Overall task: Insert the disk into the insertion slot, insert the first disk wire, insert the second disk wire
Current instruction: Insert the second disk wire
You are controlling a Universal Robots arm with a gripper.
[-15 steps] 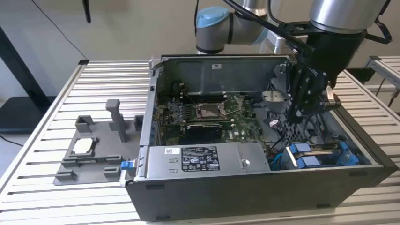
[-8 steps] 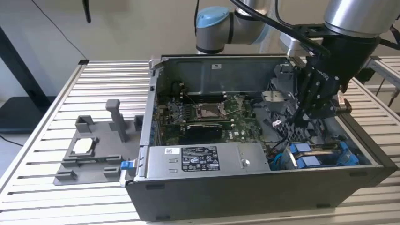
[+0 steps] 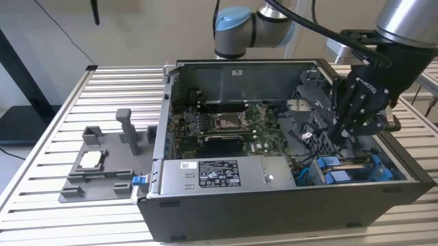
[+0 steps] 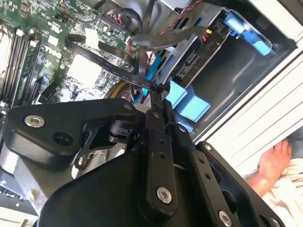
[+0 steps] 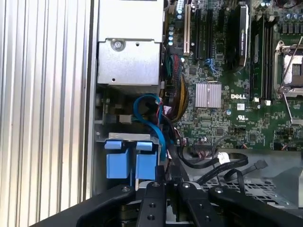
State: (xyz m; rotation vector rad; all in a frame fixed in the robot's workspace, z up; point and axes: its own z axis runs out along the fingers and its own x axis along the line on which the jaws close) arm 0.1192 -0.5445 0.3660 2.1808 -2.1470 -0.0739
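The disk shows mainly as its bright blue carrier, seated in the insertion slot at the case's front corner on the exterior view's right. Its blue tabs face my gripper in both wrist views. My gripper hangs inside the case just above and behind the slot. Its fingertips are shut on a thin black wire that loops back over the motherboard. In the first wrist view the gripper pinches that same black wire right beside the blue tabs. A blue wire curls close by.
The grey power-supply box lies along the case's front wall, with the motherboard behind it. A grey fixture stands on the slatted table at the exterior view's left. A person's hand rests outside the case.
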